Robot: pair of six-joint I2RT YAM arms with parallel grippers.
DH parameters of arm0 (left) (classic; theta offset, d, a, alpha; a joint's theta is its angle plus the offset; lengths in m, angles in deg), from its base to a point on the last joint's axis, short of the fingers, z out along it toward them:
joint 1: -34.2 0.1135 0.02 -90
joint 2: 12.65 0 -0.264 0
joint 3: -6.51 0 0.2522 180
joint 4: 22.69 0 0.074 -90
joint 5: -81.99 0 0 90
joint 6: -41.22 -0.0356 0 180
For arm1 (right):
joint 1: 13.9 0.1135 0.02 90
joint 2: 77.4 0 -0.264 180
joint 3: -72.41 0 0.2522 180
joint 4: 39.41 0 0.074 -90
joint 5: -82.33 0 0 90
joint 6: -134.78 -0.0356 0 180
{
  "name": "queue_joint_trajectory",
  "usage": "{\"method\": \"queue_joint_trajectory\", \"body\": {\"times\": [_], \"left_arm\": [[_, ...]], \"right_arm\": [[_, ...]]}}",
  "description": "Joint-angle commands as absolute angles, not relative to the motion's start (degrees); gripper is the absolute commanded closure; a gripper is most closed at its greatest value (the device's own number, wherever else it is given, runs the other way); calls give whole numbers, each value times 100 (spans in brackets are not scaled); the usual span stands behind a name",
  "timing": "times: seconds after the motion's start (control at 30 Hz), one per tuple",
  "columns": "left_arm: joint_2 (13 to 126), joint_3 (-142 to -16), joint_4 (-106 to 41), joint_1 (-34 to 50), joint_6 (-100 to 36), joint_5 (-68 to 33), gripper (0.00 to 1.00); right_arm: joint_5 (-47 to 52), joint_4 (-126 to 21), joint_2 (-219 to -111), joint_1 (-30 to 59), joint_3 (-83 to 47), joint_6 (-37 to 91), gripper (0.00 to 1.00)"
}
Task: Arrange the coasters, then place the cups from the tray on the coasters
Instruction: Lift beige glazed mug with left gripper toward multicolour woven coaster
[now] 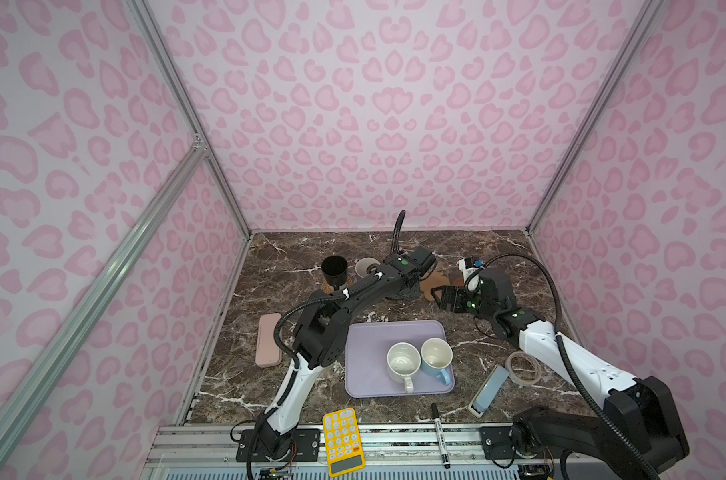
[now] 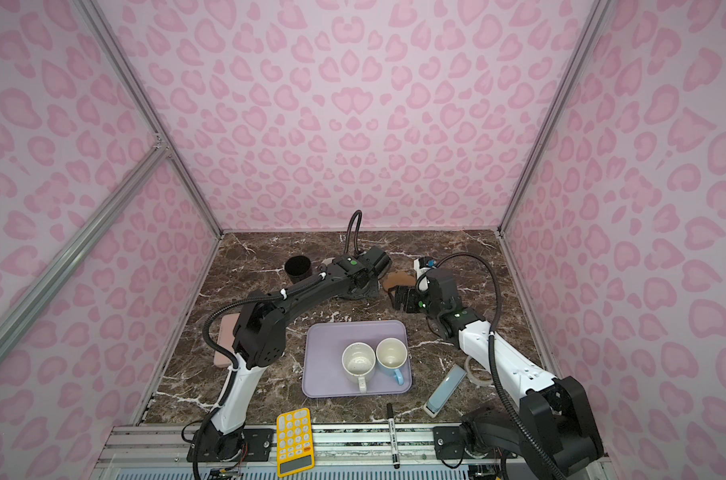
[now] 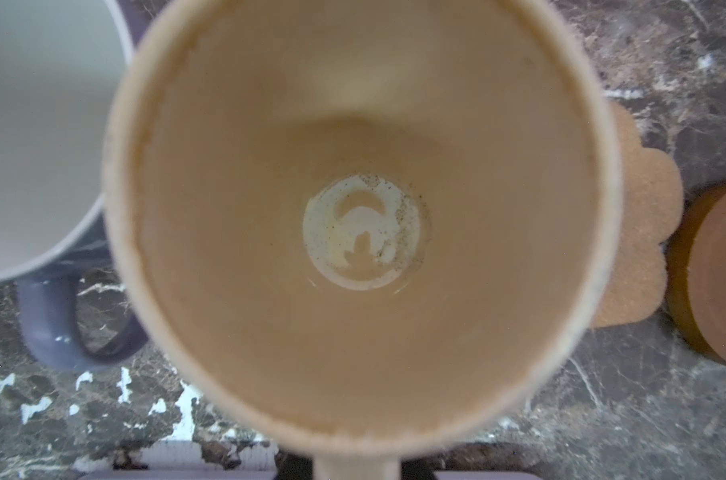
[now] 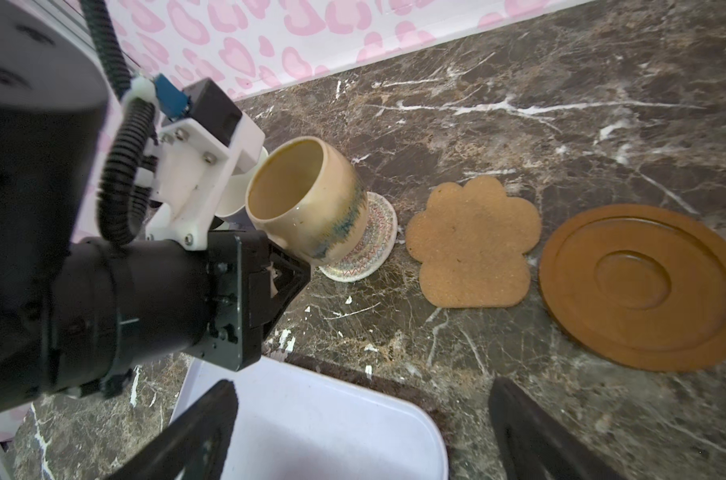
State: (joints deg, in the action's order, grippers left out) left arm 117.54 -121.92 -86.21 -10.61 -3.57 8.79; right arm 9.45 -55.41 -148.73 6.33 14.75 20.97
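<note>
Dark veined marble tabletop (image 1: 270,266), walled by pink spotted panels (image 1: 394,124), is where the beige mug (image 4: 311,208) is found at the far middle, clamped by its handle in the left gripper (image 4: 280,276) and set on the cream coaster (image 4: 380,232). Just right of it the flower coaster (image 4: 473,245) and wooden disc (image 4: 644,286) are seen bare, the wide-open, empty right gripper (image 1: 439,300) being nearer them, with the white mug (image 1: 403,361) and blue mug (image 1: 436,355) on the tray (image 1: 365,345) to its near side, handles pointed near. No writing can be read; the print on the marker (image 1: 440,432) is too small.
</note>
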Motion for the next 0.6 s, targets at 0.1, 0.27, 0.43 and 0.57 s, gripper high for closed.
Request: {"method": "queue_joint_trajectory", "body": {"times": [0.1,0.27,0.43,0.57], "left_arm": [[12133,-12634,-8710,-1000,-263,984,100],[12341,-12894,-8958,-994,-265,1155,100],[12318,-12898,-8951,-1003,-194,1098,100],[12097,-12797,-8989,-1053,-166,1472,100]], "right_arm": [[1076,-5274,-14907,532,1572,1982,4],[1036,-5313,-14971,483,1592,1947,5],[1060,-5279,-14993,422,1611,1899,4],[1078,-5275,-15000,414,1616,1901,5]]}}
